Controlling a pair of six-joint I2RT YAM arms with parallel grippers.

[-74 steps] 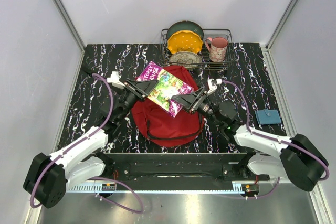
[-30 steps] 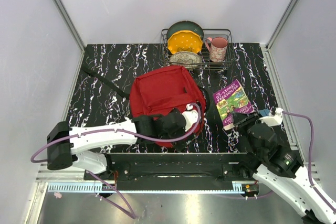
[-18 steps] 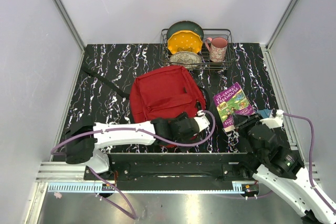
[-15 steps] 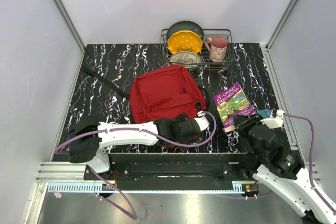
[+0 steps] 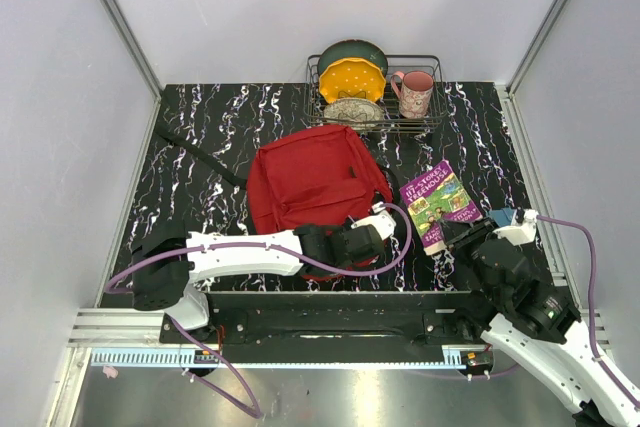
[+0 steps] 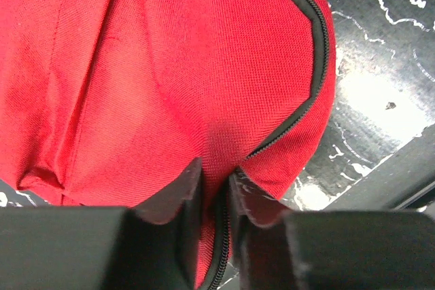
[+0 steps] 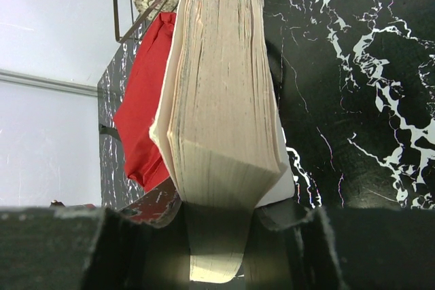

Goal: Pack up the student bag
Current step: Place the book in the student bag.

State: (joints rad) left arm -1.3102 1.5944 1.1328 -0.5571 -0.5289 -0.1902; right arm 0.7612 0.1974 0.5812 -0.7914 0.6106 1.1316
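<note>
The student bag (image 5: 313, 185), a red backpack with black zippers, lies flat mid-table. My left gripper (image 5: 368, 239) sits at its near right edge, and in the left wrist view the left gripper (image 6: 216, 180) is shut on a fold of the bag's (image 6: 170, 73) red fabric beside the black zipper (image 6: 299, 110). A purple paperback book (image 5: 438, 204) is held right of the bag, above the table. My right gripper (image 5: 456, 237) is shut on its near end; the right wrist view shows the book's page block (image 7: 221, 93) clamped in the right gripper (image 7: 221, 210).
A wire dish rack (image 5: 376, 97) at the back holds a yellow plate (image 5: 351, 79), bowls and a pink mug (image 5: 415, 93). A small blue pouch (image 5: 505, 217) lies right of the book. A black strap (image 5: 200, 157) trails left of the bag.
The left gripper has closed on the bag's near right edge. The right gripper has shifted the book slightly left toward the bag.
</note>
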